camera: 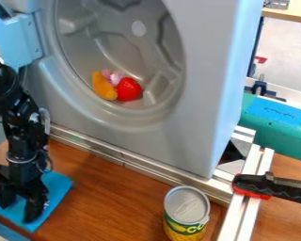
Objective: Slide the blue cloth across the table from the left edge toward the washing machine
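One blue cloth is seen at the lower left of the counter, and above it the one black pincer is hung, its two fingers parted widely, with blue showing between them and nothing gripped. The cloth is placed directly below and around the fingertips (whether it is touched by them cannot be told). One can is stood upright well to the right, near the front rail. Three toy foods are grouped inside the round drum of the grey washing machine: one yellow, one red, one pinkish purple. The machine's lower edge is bordered by the metal rail, and one black and red clamp is set at its right end. Between cloth and can, a broad stretch of brown wood is left, bounded at the back by that rail.
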Robot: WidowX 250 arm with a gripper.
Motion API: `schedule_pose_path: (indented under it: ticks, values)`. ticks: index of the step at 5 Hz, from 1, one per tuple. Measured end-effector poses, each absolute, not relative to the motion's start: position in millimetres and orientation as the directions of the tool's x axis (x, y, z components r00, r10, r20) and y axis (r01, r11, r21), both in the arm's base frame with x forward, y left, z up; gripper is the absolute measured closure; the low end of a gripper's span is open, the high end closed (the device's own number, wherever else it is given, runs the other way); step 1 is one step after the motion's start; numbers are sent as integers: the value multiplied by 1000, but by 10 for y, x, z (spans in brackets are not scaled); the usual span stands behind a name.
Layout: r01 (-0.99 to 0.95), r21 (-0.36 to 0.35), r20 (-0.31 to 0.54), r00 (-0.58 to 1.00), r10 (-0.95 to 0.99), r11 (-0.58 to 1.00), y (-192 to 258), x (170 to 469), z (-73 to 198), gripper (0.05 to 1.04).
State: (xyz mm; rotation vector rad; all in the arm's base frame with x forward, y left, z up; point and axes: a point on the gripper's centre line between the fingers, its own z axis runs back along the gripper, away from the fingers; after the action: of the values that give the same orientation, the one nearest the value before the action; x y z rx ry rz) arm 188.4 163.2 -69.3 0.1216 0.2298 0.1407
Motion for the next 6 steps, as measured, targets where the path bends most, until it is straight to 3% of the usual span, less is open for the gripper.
schedule_pose_path:
  ticks: [2,4,6]
  values:
    - [-168,151,-146,971,190,974,1660,2141,-668,84]
    - [-178,123,-60,981,187,976,1641,2655,-477,84]
    - [-195,95,-36,979,199,976,1650,2797,-394,84]
